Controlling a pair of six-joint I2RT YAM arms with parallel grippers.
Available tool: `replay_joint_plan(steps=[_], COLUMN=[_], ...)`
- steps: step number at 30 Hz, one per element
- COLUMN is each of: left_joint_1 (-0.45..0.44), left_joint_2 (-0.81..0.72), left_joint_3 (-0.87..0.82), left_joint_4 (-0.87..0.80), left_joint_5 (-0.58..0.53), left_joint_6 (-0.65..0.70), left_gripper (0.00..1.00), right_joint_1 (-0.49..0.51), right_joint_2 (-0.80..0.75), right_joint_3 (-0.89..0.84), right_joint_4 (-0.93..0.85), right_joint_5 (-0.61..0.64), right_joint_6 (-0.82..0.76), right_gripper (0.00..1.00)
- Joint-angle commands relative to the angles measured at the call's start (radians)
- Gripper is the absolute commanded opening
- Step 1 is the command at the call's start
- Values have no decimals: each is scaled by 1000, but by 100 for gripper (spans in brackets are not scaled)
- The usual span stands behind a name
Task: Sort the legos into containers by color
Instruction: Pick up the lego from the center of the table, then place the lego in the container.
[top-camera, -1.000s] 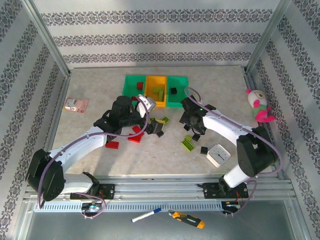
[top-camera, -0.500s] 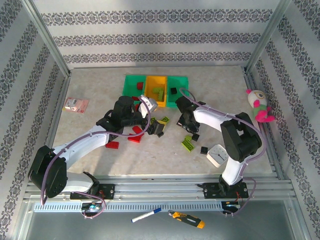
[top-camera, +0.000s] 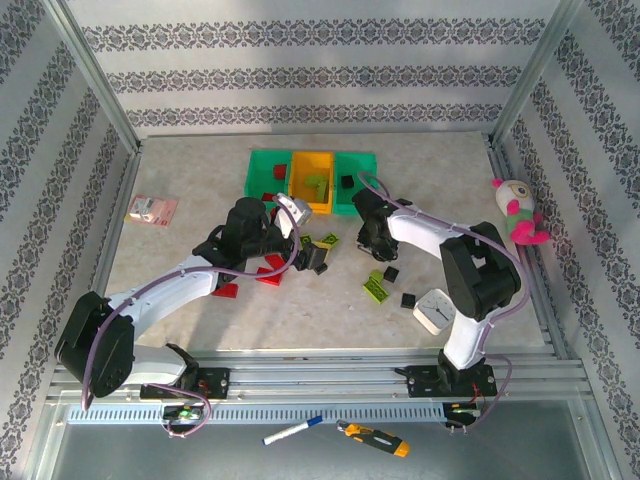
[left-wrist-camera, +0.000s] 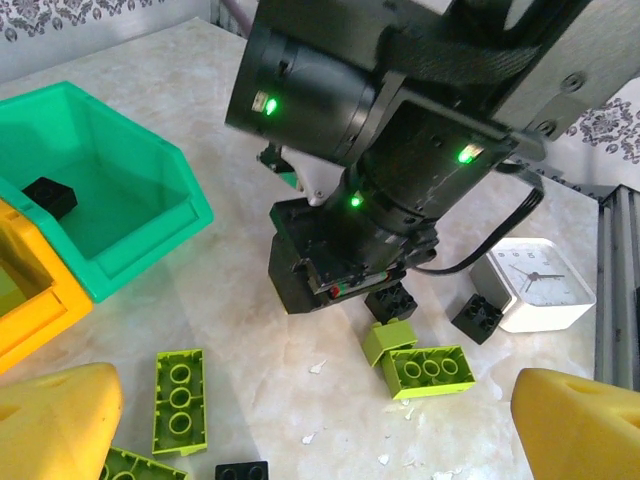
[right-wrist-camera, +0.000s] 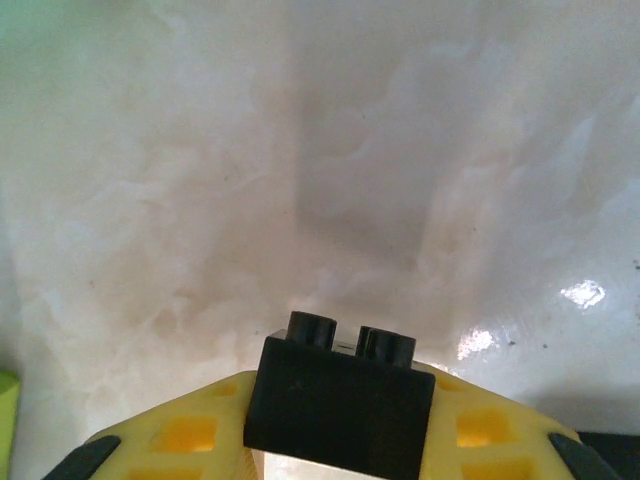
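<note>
The right wrist view is showing the right gripper (right-wrist-camera: 338, 445) clamping a black lego (right-wrist-camera: 340, 395) between its yellow fingers (right-wrist-camera: 190, 432), above bare table (right-wrist-camera: 340, 180). The left wrist view is showing the left gripper (left-wrist-camera: 320, 430) standing wide apart and empty over loose lime legos (left-wrist-camera: 180, 400). In the top view, the containers (top-camera: 312, 207) are sitting at 12 o'clock on the table. The 9 o'clock green bin (top-camera: 260, 166) is holding a red brick (top-camera: 278, 172), the orange bin (top-camera: 300, 170) is holding lime bricks (top-camera: 317, 184), and the 3 o'clock green bin (top-camera: 363, 192) is holding one black brick (top-camera: 347, 181).

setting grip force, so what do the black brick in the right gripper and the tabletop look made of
Black brick: hard moulded plastic, satin finish, judging by its crisp studs and edges. Tabletop: glossy, marble-veined, with bright glints; could be stone or laminate.
</note>
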Motion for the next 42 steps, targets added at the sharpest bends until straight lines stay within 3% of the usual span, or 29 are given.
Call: replay_joint_plan(steps=[1,8,23,26,29,32,34,42], left_joint_1=[-13,-13,-13,-13,-13,-13,-13,-9], left_joint_2=[-18,-5,19,22,23,23,23,10], left_joint_3=[-11,-15,-44,-45,-39,-19,6,51], left_joint_4=[66,69,106,107,81,4,-78,-311], left_joint_5=[-22,-47,-149,-167,-201,-288,-391,-635], left_joint_6=[-22,-33,-75,-85,-115,-175,-238,-361], left_gripper=[99,99,99,99,99,99,99,99], right_joint_1=[-8,-14,-84,-88,-94,-97,-96,-88], right_joint_2=[-99,-116,285,296,258,187,124,-151], right_joint_3=[6,105,592,625,607,551,487,144], right_joint_4=[17,92,53,34,35,49,68,121], right_joint_5=[16,37,-3,-9,-10,-22,-27,-39], right_joint_6=[-85,-235,-440,-454,-456,-463,-465,-432], right_gripper=[24,25,30,38,58,69,72,78])
